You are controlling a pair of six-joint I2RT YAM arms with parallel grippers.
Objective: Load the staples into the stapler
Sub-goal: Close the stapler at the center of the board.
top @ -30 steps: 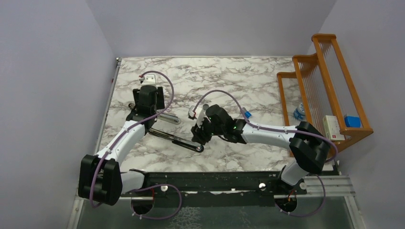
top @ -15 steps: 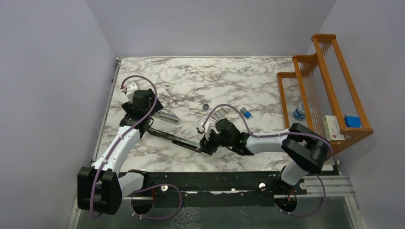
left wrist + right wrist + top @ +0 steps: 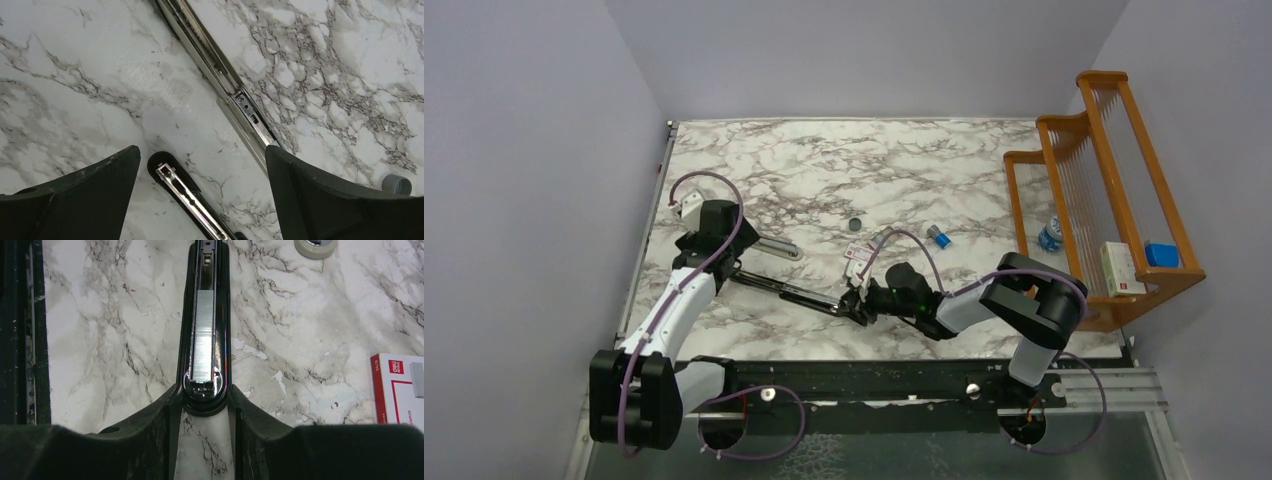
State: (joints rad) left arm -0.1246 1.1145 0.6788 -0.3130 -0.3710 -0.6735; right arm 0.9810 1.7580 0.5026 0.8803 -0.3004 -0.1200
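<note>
The right hand (image 3: 205,402) is closing around the stapler's rounded end; the staples (image 3: 202,335) are lying in its channel, long axis running from that hand toward twelve o'clock. The left hand (image 3: 200,157) is hovering spread over the far end.

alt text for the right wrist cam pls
A strip of staples lies in the open stapler magazine, whose rounded end lies between the part-open right gripper fingers. A white-and-red box shows at the right edge of the marble table.
</note>
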